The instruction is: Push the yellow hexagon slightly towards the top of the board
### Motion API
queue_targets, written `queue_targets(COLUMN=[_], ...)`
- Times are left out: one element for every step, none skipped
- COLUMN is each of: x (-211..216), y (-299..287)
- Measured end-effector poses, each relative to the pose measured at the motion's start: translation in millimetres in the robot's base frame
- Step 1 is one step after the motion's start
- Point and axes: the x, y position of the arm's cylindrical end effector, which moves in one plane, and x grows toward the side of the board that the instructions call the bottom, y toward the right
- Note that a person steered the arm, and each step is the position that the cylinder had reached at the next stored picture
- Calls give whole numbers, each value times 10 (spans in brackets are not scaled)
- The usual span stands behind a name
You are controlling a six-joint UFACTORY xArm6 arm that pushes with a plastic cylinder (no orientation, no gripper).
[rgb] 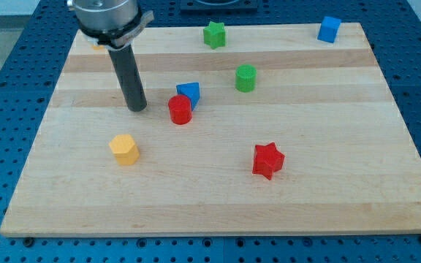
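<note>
The yellow hexagon (124, 150) lies on the wooden board (218, 197) at the lower left. My tip (137, 109) rests on the board above the hexagon and slightly to its right, apart from it. The dark rod rises from the tip towards the view's top left. A red cylinder (180, 109) stands to the right of my tip, with a blue triangular block (189, 93) touching its upper right side.
A green cylinder (245, 77) sits right of centre, a green star (214, 33) at the top middle, a blue cube (330, 28) at the top right, a red star (267, 160) at the lower right. A yellow block (96, 47) peeks out behind the arm at the top left.
</note>
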Motion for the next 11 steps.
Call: queue_targets(x=[231,290,354,516,749,1010,1158,1177,1162,1115,1115], y=[2,61,223,345,380,333,157,-17,-135,-137,-187])
